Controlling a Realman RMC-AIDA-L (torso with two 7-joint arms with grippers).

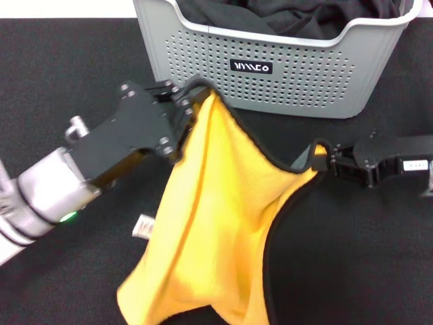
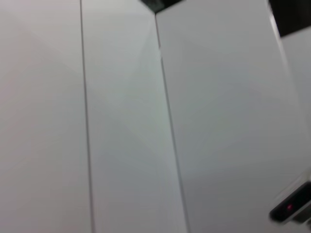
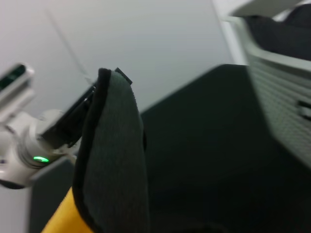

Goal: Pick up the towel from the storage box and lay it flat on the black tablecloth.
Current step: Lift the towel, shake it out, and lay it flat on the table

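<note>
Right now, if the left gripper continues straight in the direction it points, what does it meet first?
Probably the storage box: the left gripper, holding a towel corner, points toward its front wall. Depth is unclear.

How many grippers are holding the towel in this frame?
2. The left gripper pinches the towel at its upper corner in front of the storage box; the right gripper pinches the opposite corner, farther right above the black tablecloth.

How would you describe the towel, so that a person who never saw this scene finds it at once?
Start at the storage box on the black tablecloth. In front of it, the left gripper and right gripper hold up the towel. It alone is orange-yellow, with dark trim.
</note>
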